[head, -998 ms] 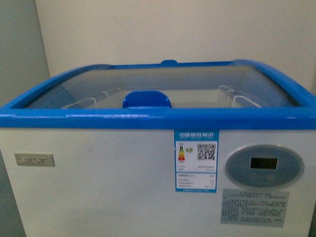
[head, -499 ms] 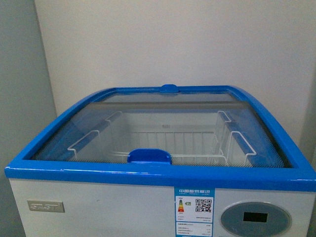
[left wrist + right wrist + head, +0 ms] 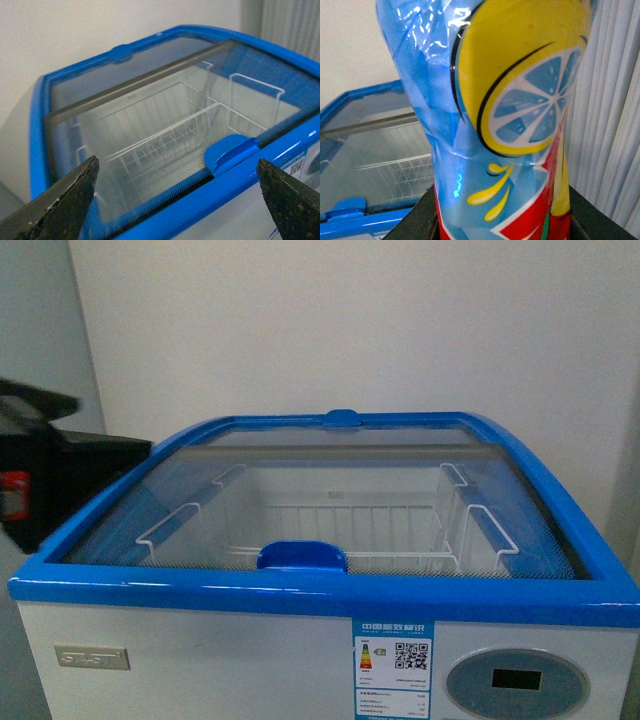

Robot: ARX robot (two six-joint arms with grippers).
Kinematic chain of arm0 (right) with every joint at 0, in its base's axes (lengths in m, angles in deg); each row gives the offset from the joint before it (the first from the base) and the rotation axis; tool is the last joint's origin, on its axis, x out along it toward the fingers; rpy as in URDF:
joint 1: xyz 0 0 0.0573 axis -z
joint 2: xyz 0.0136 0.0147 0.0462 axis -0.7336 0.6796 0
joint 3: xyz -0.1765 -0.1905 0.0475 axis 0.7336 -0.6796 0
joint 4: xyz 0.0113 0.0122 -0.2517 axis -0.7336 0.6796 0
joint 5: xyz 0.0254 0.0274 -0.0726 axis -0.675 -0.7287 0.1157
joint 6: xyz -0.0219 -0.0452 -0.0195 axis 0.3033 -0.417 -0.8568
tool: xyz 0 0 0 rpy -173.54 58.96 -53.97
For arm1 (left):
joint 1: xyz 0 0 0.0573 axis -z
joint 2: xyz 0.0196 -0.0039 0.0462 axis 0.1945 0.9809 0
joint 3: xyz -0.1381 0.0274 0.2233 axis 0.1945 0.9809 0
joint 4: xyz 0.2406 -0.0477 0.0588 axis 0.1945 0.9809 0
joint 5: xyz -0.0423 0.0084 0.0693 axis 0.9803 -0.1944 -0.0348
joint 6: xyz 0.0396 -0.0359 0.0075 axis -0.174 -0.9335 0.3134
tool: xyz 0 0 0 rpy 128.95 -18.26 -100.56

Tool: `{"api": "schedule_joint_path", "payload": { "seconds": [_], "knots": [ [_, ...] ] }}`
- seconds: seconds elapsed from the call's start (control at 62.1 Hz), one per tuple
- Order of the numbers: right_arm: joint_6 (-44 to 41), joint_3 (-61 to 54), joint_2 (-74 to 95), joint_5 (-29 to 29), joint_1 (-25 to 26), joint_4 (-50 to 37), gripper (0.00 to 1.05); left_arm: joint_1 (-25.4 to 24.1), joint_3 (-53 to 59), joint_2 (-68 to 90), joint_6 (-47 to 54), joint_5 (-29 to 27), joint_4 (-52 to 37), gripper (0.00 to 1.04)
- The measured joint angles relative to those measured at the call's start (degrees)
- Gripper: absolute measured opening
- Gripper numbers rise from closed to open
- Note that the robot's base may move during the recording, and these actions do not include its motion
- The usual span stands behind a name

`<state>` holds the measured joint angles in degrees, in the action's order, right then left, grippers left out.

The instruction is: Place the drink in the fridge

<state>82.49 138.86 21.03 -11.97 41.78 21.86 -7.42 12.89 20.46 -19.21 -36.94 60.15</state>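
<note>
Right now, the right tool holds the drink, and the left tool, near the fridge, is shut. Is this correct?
Not quite: the left tool is open, not shut. The left wrist view shows its two dark fingers wide apart with nothing between them, near the fridge. The right tool does hold the drink, as the right wrist view shows.

Since half a second ago, the left arm (image 3: pixel 60 480) has been brought into the front view, beside the fridge's (image 3: pixel 320 587) left rim.
</note>
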Motion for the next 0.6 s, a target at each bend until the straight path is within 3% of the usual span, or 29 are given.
{"api": "schedule_joint_path", "payload": {
  "seconds": [0.129,0.258,0.386,0.596],
  "knots": [
    [0.0,0.0,0.0,0.0,0.0,0.0,0.41,5.7,-8.9,5.4,17.2,6.3,13.9,0.97],
    [-0.1,0.0,0.0,0.0,0.0,0.0,0.41,8.3,-15.9,11.4,34.6,7.4,26.6,0.97],
    [-0.1,0.0,0.0,0.0,0.0,0.0,0.41,8.4,-19.0,16.1,41.8,7.3,28.1,0.97],
    [-0.1,0.0,0.0,0.0,0.0,0.0,0.41,8.8,-25.1,23.2,44.0,7.2,26.7,0.97]
  ]
}}
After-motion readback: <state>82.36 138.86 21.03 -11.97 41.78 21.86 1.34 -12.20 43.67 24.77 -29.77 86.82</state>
